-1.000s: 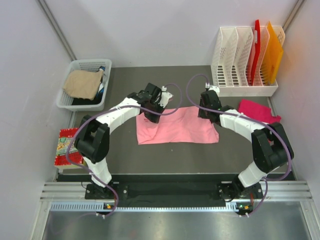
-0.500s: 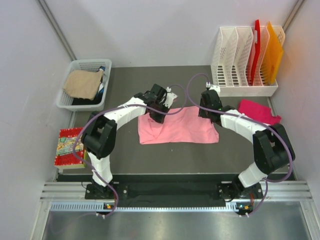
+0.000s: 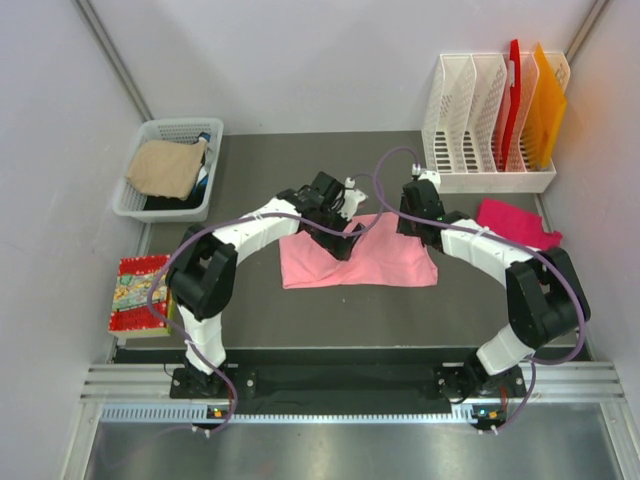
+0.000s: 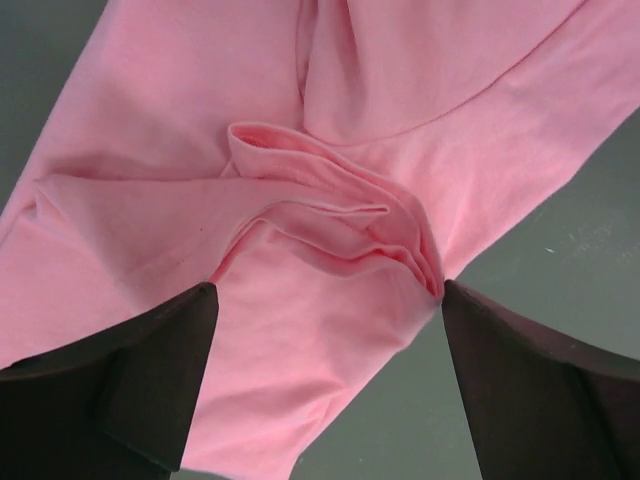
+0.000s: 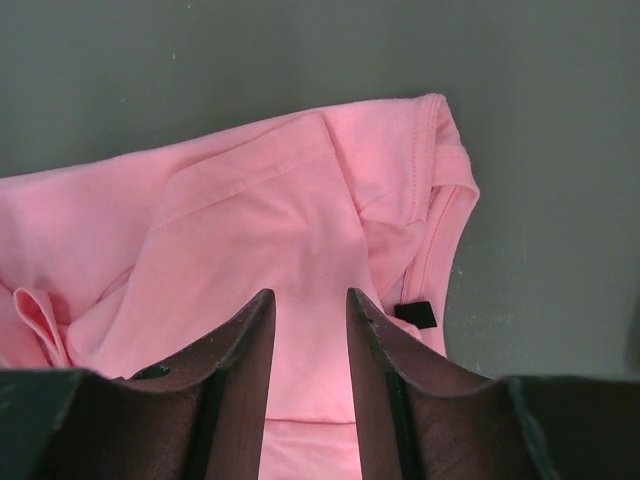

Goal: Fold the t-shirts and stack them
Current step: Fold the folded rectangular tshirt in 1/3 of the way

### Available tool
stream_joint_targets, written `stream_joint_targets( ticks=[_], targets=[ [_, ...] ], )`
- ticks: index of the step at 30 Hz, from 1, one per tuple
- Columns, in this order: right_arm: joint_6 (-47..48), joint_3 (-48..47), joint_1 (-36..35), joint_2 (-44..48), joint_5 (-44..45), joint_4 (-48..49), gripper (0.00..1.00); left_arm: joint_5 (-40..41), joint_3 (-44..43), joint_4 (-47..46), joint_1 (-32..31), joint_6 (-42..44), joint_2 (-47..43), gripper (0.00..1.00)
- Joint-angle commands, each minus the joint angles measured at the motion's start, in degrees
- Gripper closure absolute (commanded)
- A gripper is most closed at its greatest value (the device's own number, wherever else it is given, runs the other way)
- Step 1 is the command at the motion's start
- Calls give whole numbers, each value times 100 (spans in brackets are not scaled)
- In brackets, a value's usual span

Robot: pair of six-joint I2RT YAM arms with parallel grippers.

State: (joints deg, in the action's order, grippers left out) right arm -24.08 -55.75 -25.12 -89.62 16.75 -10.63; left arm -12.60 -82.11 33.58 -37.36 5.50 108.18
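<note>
Salmon-pink t-shirt lies centred on the table — my left gripper is spread wide over a bunched fold; my right gripper sits at the sleeve corner, jaws narrowly apart — whether it pinches cloth I cannot tell.

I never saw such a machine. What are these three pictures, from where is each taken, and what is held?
These are two robot arms bolted at the near edge of a dark table. The wide picture looks down from above; the two close ones come from wrist cameras. A pink t-shirt lies partly folded on it; a magenta t-shirt lies at the right. The left gripper stands open over a bunched fold, holding nothing. The right gripper has its fingers close together over the pink shirt; whether they grip it I cannot tell.
</note>
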Motion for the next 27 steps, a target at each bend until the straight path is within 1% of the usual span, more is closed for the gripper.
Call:
stream_joint_targets(
  ticks=[1, 3, 5, 6, 9, 12, 13, 17, 19, 21, 23, 25, 27],
  targets=[
    [26, -15, -28, 138, 153, 184, 64, -129, -34, -194, 62, 21, -630, 1],
    [17, -15, -36, 147, 144, 184, 64, -155, 54, -264, 176, 57, -1035, 1],
    [17, -15, -28, 147, 162, 193, 64, -313, 177, -273, 475, 101, -1403, 1],
    [26, -24, -36, 147, 162, 193, 64, -383, 221, -273, 745, 101, -1509, 1],
    [17, -68, -124, 182, 205, 167, 65, -708, 458, -273, 1282, 206, -1870, 1],
    [26, -164, -378, 200, 101, 202, 65, -893, 870, -317, 1608, 373, -2081, 1],
    [34, -226, -597, 174, 57, 202, 65, -867, 1141, -387, 1653, 434, -2090, 1],
    [52, -857, -1309, -343, -5, 88, 64, -919, 1714, -808, 1864, 382, -2003, 1],
    [43, -1051, -1625, -538, -163, 184, 64, -1016, 2013, -1002, 1969, 286, -1968, 1],
    [-18, -1219, -1750, -749, -523, 342, 65, -1269, 2259, -1292, 2197, 137, -1968, 1],
    [-88, -1350, -1873, -985, -882, 632, 65, -1498, 2322, -1363, 2382, 83, -2029, 2],
    [-97, -1491, -1969, -1205, -1086, 781, 65, -1831, 2392, -1477, 2716, -4, -2160, 2],
    [-106, -1842, -2005, -1609, -1314, 782, 65, -1965, 2427, -1504, 2988, -22, -2231, 2]
  ],
)
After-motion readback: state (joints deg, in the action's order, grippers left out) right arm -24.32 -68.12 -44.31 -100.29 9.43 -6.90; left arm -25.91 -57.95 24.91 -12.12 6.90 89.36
